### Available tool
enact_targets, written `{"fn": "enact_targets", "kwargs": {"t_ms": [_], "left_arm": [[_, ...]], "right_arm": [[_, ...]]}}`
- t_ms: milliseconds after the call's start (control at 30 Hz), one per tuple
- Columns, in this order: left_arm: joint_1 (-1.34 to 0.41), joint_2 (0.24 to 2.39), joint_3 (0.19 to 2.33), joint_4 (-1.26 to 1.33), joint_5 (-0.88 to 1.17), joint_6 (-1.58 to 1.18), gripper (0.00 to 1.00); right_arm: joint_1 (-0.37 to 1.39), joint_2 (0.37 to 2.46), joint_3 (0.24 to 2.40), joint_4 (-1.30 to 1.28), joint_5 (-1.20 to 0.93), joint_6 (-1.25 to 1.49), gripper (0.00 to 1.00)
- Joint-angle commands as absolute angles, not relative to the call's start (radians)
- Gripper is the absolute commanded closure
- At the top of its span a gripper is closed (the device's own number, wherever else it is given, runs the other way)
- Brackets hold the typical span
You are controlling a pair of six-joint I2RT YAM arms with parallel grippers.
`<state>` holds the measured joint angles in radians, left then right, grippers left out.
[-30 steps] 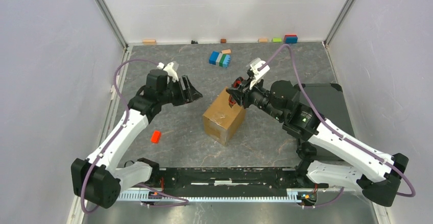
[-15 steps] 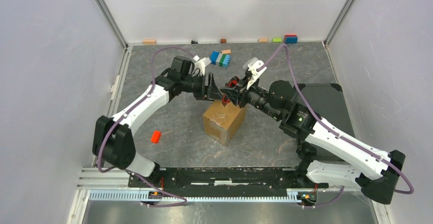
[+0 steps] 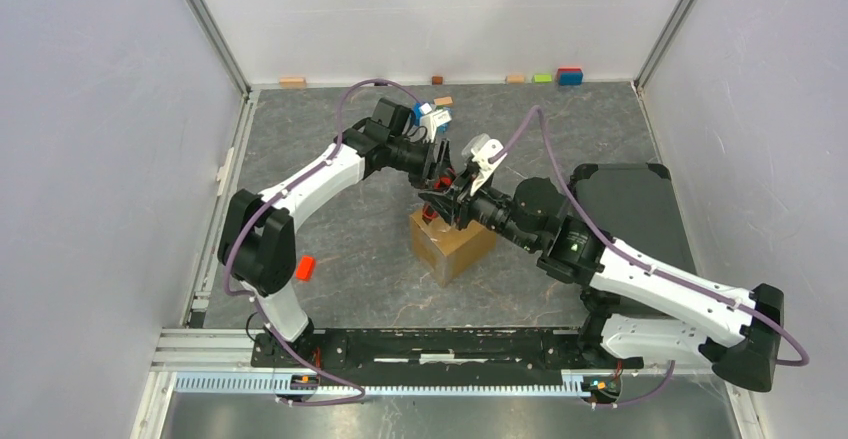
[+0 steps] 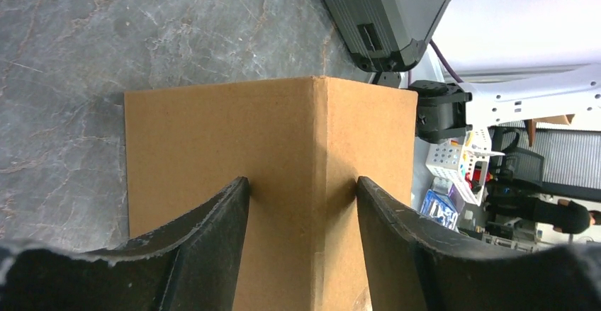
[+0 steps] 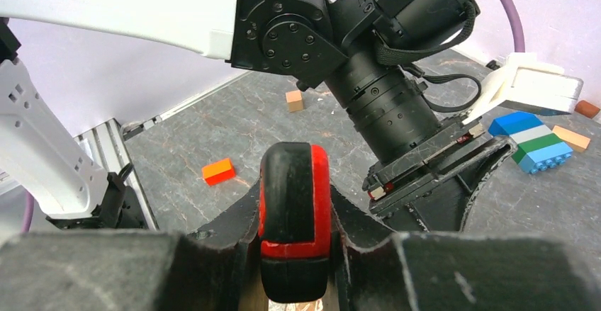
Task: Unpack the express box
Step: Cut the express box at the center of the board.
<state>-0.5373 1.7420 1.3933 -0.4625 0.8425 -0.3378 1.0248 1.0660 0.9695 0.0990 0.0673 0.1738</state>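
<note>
Express box (image 3: 462,251): brown carton at mid-table, just left of the black tray (image 3: 625,194).
Surface: you have a grey marbled table (image 3: 600,129) under everything.
Room: white walls on three sides, with metal posts in the far corners.
Loose items: an orange-red block (image 3: 305,267) lies by the left arm. A blue-green block cluster (image 5: 535,141) sits beyond the box. Small blocks (image 3: 570,76) line the far wall.
Left gripper (image 4: 301,183): jaws spread, one finger on each side of the box's corner edge. You cannot tell whether they touch the cardboard.
Right gripper (image 5: 294,212): pinching a red-and-black piece (image 5: 294,183) over the box's far side.
Hidden: from above, both grippers cover the box's top, so you cannot read its flaps. The left wrist half hides the block cluster. The left wrist view cuts off the box's near end.
</note>
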Motion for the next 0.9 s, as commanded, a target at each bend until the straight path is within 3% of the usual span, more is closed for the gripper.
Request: {"fn": "enact_targets", "kwargs": {"t_ms": [0,167,433,867], "left_arm": [[-0.549,1.748,1.42,-0.451,0.919,-0.319,0.35],[-0.543,1.736,1.427,-0.485,0.92,-0.301,0.31],[-0.501,1.657,1.39,-0.51,0.885,-0.3,0.27],[-0.501,1.639,1.335,-0.581,0.862,-0.27,0.35]], "right_arm": [[1.071,1.054,0.919,0.236,0.187,0.163,1.0],[1.131,1.048,0.862,0.326,0.293,0.12,1.0],[1.144,1.049,0.855,0.379,0.288,0.092,1.0],[1.145,1.086,0.906,0.367,0.255,0.093,1.0]]}}
